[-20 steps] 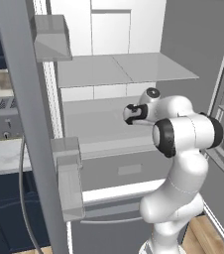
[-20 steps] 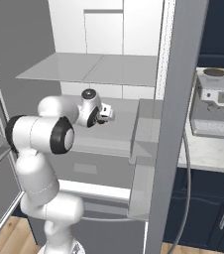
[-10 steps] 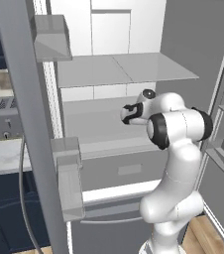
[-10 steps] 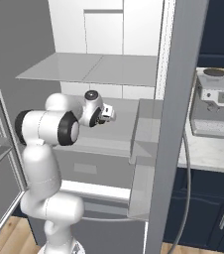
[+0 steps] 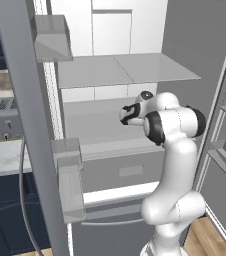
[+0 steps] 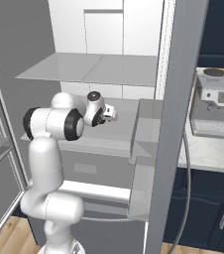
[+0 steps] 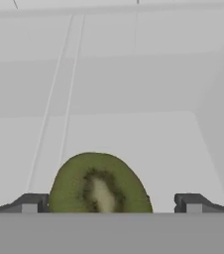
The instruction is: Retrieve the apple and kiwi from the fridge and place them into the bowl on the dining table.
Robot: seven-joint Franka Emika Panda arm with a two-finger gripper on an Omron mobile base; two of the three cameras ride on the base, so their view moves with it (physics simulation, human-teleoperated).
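The white arm rises from its base, bends at a dark elbow joint and reaches forward at about mid height, its wrist roughly level and its gripper [image 7: 111, 202] spread wide, the two dark fingertips [image 7: 30, 202] well apart and closed on nothing

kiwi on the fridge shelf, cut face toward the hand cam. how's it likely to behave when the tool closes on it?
The kiwi shows a green cut face, so it is probably soft and may bruise under a hard squeeze. Its rounded outline suggests it could roll or squirt sideways on the smooth shelf. The open tool straddles it with room on the right only, so centring looks needed.
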